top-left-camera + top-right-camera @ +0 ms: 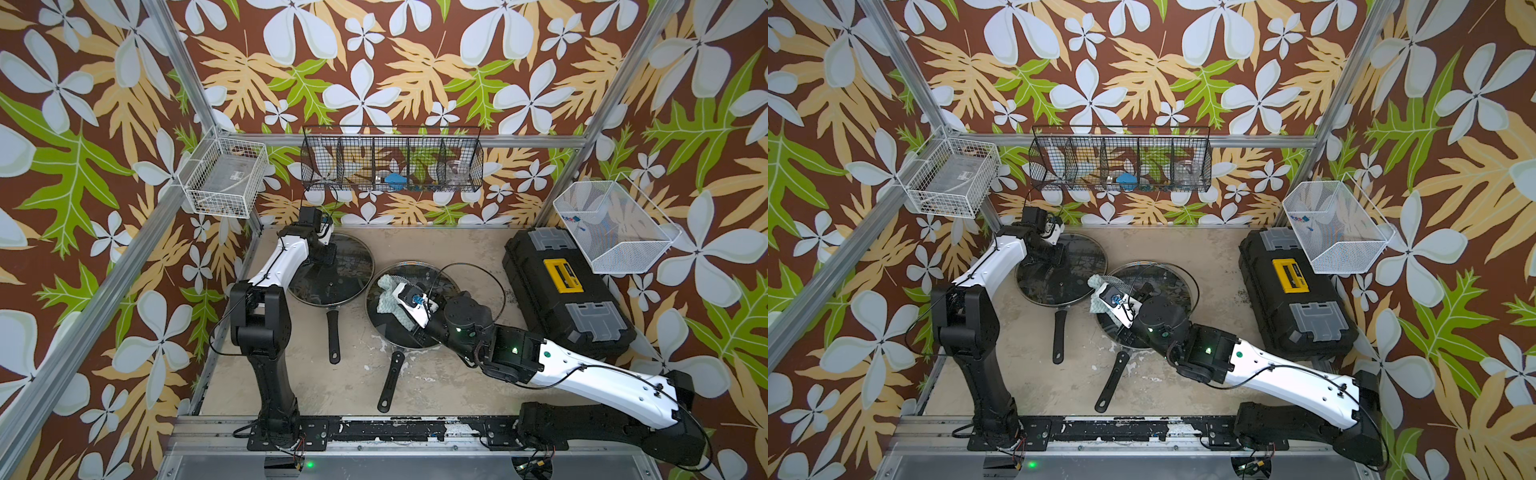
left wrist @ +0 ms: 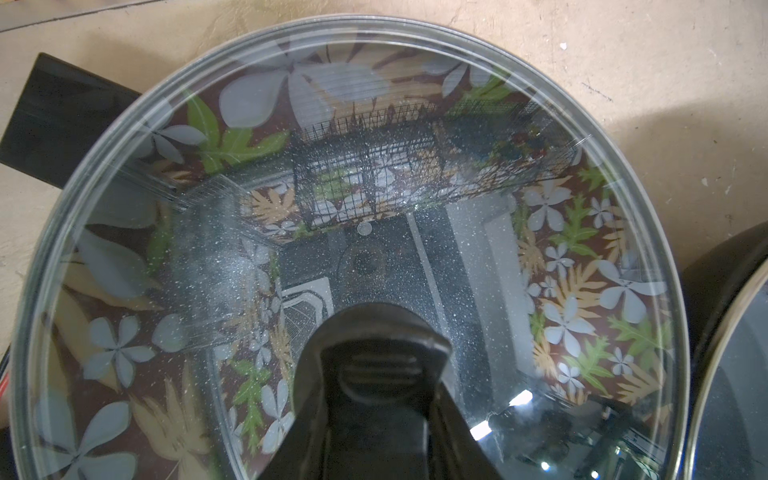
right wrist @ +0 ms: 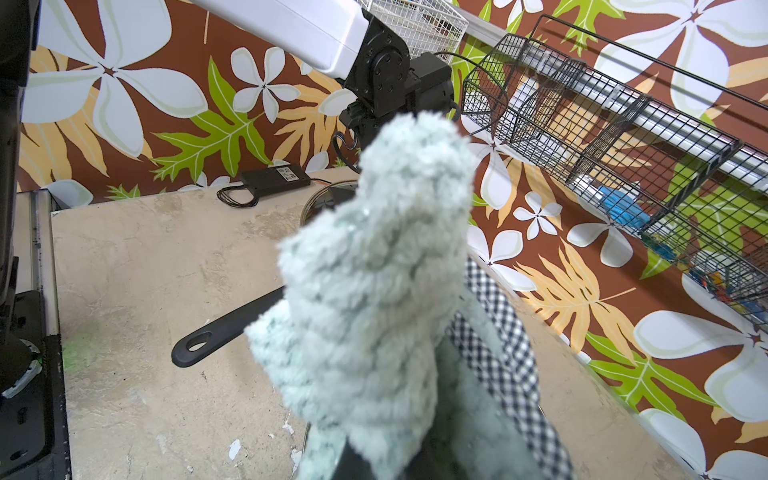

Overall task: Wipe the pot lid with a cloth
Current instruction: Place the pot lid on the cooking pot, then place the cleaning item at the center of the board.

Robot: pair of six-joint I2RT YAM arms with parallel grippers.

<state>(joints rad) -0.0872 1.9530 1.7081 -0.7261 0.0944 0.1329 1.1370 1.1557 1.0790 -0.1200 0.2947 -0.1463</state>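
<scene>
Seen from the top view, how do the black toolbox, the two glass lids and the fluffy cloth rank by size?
1. black toolbox
2. pot lid and second lid, too alike to rank
3. cloth, smallest

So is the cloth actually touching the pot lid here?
Cannot tell. In both top views the cloth overlaps the pot lid, but from above neither gap nor contact shows. In the right wrist view the cloth hides the lid.

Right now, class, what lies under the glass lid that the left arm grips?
A black frying pan; its speckled floor shows through the lid and its handle pokes out. The left pincer covers the lid's centre, and reflections mask much of the floor.
</scene>
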